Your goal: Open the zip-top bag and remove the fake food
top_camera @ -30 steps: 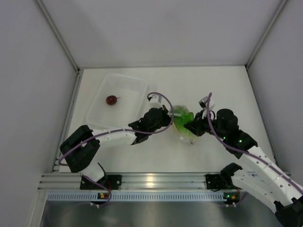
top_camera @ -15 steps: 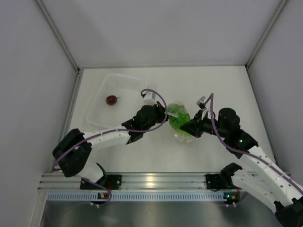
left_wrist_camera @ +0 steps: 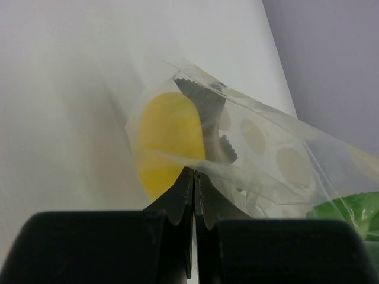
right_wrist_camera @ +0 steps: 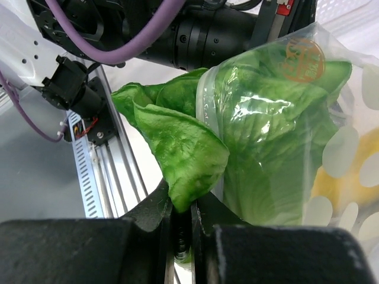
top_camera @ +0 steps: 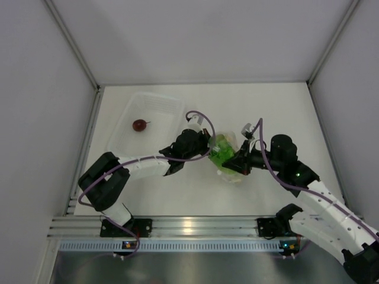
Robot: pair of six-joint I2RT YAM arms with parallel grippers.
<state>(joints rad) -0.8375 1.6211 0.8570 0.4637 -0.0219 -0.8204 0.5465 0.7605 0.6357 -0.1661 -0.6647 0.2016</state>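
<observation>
In the middle of the white table (top_camera: 278,106), between my two arms, sits the small clear dotted plastic zip-top bag (top_camera: 230,168). My left gripper (left_wrist_camera: 194,188) is pressed together on its film edge, beside the round yellow piece (left_wrist_camera: 167,142). My right gripper (right_wrist_camera: 182,228) pinches the green lettuce leaf (right_wrist_camera: 177,148) sticking out of the bag.

bag (top_camera: 228,157) centre, tray (top_camera: 159,117) far left, walls (top_camera: 41,118) flanking
</observation>
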